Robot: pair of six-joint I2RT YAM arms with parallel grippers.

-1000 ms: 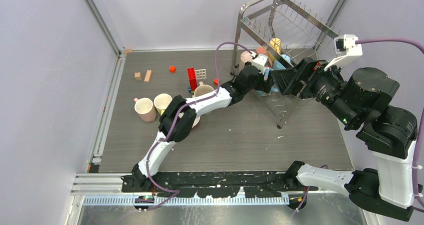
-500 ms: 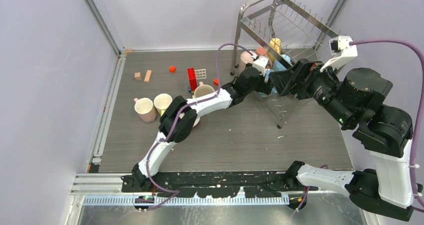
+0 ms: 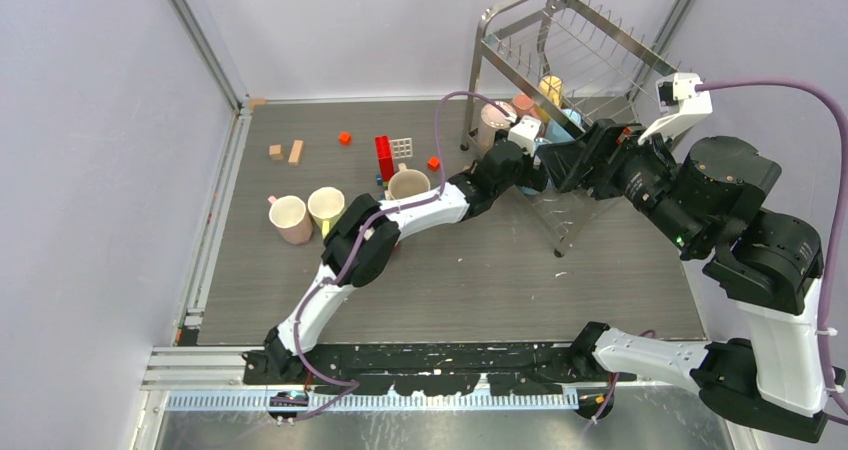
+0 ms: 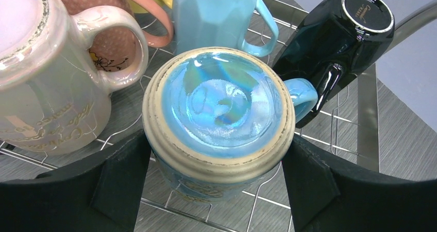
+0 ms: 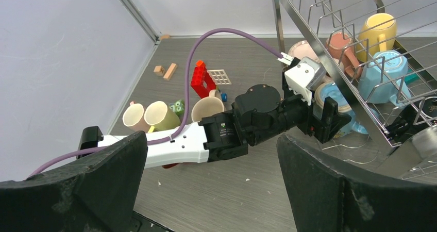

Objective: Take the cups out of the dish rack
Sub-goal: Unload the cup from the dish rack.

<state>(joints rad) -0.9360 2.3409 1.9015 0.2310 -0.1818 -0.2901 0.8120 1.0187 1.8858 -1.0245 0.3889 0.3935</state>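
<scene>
Where the dish rack of shiny wire stands at 1 o'clock on the counter, its lower tier holds cups packed close, with little room between them.

- Light blue mug: inverted and round, with a glossy iridescent base and a rough beige foot ring.
- Left end effector: released, jaws wide, with matte black fingers at the mug's 9 and 3 o'clock. Whether they press on it cannot be told.
- Pearly cream mug: at 9 o'clock, its handle just beside the blue mug's foot ring.
- Faceted pale blue mug: at 12 o'clock.
- Glossy black mug: tipped over at 2 o'clock, near the blue mug's handle.
- Right end effector: released, grasping nothing, at the rack's front edge.
- Pink mug, pale yellow mug and beige mug: upright on the counter toward 9 o'clock, well apart from the rack.
- Counter: grey wood-grain, with a wide stretch toward 6 o'clock.
</scene>
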